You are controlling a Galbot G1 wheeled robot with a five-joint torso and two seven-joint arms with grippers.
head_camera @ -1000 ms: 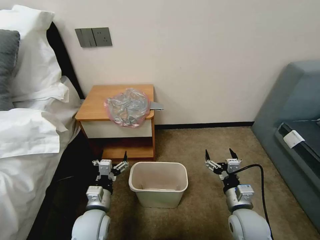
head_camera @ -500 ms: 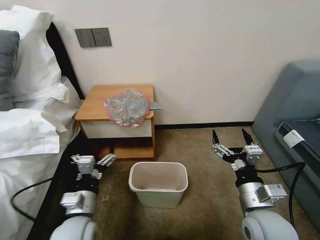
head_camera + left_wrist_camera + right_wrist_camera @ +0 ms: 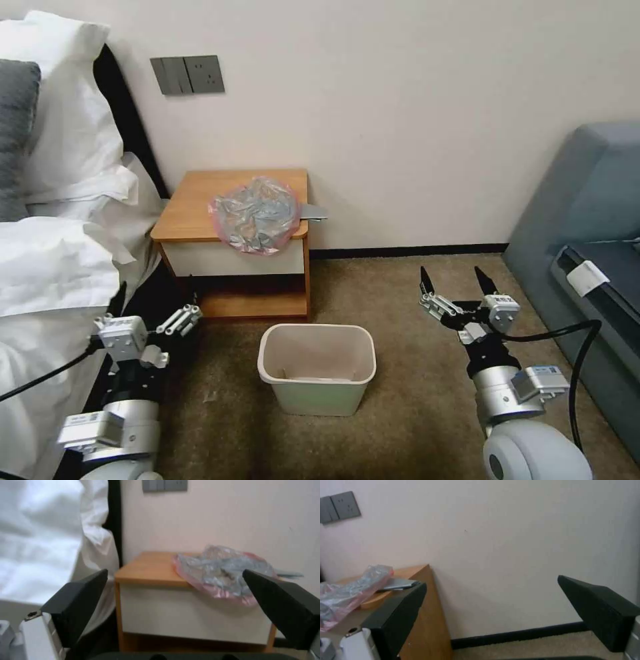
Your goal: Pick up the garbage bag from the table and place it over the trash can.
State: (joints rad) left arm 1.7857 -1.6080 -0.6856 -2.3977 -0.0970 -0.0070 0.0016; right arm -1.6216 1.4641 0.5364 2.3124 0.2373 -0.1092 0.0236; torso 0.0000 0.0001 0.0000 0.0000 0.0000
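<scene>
The garbage bag (image 3: 253, 215) lies crumpled on the right side of the table (image 3: 193, 207), its pink rim drooping over the near edge, so nothing has gripped it yet. Going left to right, the left pincer (image 3: 154, 305) hangs wide beside the bed, the trash can (image 3: 317, 367) waits empty on the carpet below the table, and the right pincer (image 3: 454, 283) is likewise spread wide, well apart from the bag.

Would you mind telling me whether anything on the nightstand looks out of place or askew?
Yes: the garbage bag lies crumpled on the table, its pinkish rim drooping over the front edge onto the drawer front. A flat grey item beneath it juts past the table's side edge. The trash can stands upright, unlined.
</scene>
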